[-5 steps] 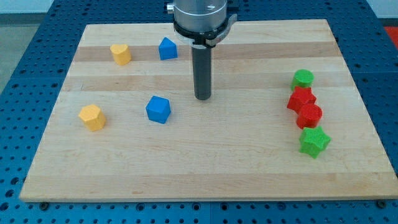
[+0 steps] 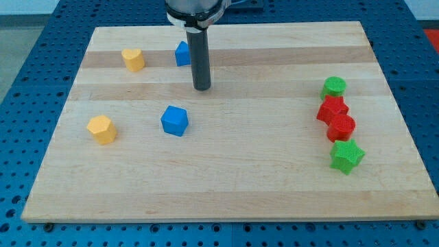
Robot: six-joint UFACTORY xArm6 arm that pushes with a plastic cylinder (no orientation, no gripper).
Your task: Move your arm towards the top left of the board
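Observation:
My tip rests on the wooden board in its upper middle. It is just right of and below a blue block, which the rod partly hides. A yellow heart-shaped block lies further to the view's left near the top. A blue cube sits below and left of the tip. A yellow hexagonal block lies at the left.
At the view's right stands a column of blocks: a green cylinder, a red block, a red cylinder and a green star-shaped block. A blue perforated table surrounds the board.
My tip has moved up and to the view's left, from the board's middle towards the upper blue block. No block has moved.

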